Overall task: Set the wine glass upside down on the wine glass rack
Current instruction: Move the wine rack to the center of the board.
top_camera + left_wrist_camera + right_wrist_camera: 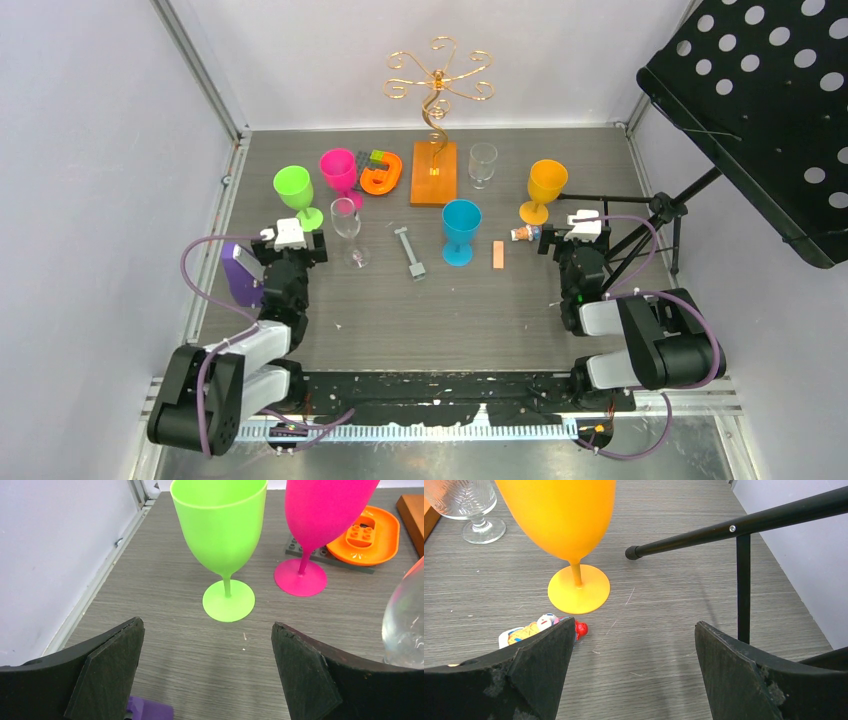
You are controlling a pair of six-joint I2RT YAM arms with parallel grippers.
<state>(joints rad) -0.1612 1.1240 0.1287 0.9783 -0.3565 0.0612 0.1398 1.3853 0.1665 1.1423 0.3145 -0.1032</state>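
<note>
Top external: wine glass rack [434,172] prob. near rear edge.

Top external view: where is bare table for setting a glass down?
Bare: the wide near strip of table this side of the clear wine glass, grey tool and blue glass. Smaller: the far-right corner behind the orange glass. Crowded: left of the rack base, around pink glass and orange tray.

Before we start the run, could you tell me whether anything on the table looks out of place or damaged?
A black stand leg pokes over the table beside the orange glass, a small toy figure lies by its foot, and the right gripper has slightly scuffed pads.
</note>
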